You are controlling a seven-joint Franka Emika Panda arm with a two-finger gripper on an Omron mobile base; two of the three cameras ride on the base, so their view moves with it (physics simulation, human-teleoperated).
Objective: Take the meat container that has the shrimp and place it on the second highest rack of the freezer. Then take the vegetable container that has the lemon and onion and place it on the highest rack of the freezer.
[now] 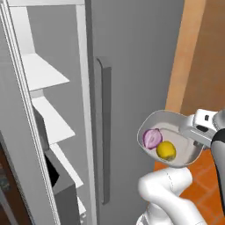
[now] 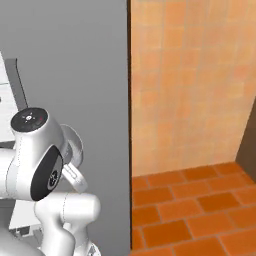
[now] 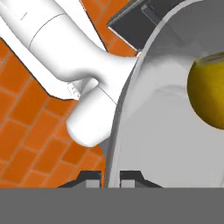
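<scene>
Vegetable container: grey, tilted; onion, lemon inside | pincer clamps rim

arm: glossy white rounded tubular links | joints: dark grey to black oval inserts set into the white shells | joint cap: round black disc with small white markings and a red dot | wrist: white block with dark slots | gripper: two small dark finger tips with pale grey pads
</scene>
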